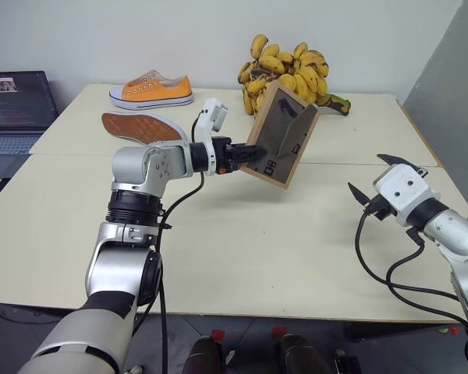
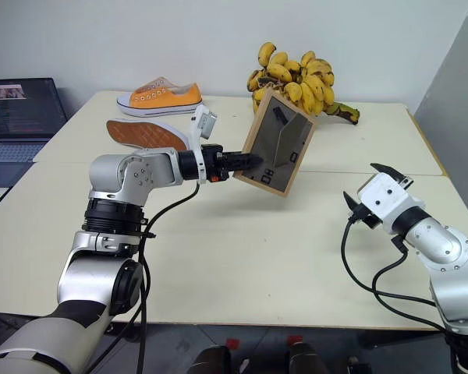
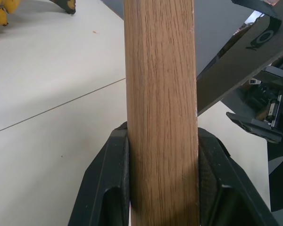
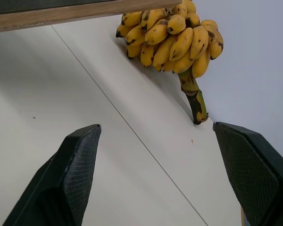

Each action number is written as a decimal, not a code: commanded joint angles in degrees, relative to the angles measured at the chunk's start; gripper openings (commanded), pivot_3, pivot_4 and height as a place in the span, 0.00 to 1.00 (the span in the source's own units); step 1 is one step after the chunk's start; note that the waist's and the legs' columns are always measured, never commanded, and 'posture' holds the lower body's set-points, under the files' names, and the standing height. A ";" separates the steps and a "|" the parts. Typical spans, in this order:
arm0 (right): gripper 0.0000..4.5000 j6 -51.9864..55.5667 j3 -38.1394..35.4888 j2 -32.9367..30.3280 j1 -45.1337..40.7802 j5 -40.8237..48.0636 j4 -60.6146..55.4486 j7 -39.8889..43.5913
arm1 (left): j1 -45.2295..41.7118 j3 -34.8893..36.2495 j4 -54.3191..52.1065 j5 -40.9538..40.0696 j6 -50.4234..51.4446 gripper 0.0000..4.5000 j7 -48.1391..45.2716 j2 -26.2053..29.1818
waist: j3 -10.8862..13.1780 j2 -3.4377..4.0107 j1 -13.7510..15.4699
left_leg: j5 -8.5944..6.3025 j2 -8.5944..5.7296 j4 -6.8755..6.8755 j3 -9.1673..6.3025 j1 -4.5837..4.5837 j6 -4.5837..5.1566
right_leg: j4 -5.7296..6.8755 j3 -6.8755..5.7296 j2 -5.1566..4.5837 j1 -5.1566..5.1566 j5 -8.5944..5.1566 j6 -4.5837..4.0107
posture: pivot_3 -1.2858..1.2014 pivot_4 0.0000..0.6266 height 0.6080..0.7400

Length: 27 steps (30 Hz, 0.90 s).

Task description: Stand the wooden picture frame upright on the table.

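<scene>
Left tool [image 1: 249,154]: clamped on side rail of wooden picture frame [image 1: 282,137], held tilted above table [image 1: 242,234], back panel w/ easel flap facing us. Right tool [image 1: 378,187]: jaws wide, empty. We judge step: carry; next: lower w/ flap out, bottom edge down.
</scene>
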 commanded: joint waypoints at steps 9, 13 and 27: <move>0.89 -18.83 2.33 -2.44 -5.80 -8.95 11.88 -1.21 | -1.95 2.14 -4.09 -1.48 0.31 0.29 0.60 1.77 | 0.00 0.00 -0.11 | 0.00 0.00 0.02 0.01 0.01 0.00 | 0.02 0.00 0.00 0.00 0.00 0.00 | 0.52 0.24 1.00; 0.89 -29.39 4.21 -3.37 -8.48 -14.16 18.39 -4.22 | -1.27 2.29 -6.01 -2.36 2.42 0.29 0.74 2.47 | 0.00 0.00 -0.13 | 0.00 0.00 0.04 0.01 0.00 0.00 | 0.03 0.00 -0.01 0.00 0.01 0.00 | 0.52 0.24 1.00; 0.89 -54.64 10.14 -4.29 -13.41 -36.69 34.78 -26.12 | 1.93 6.15 -12.13 -8.89 16.97 0.29 4.63 2.50 | 0.00 0.00 -0.20 | 0.01 0.00 0.10 0.00 0.02 -0.01 | 0.11 0.01 -0.02 0.00 0.01 -0.01 | 0.52 0.24 1.00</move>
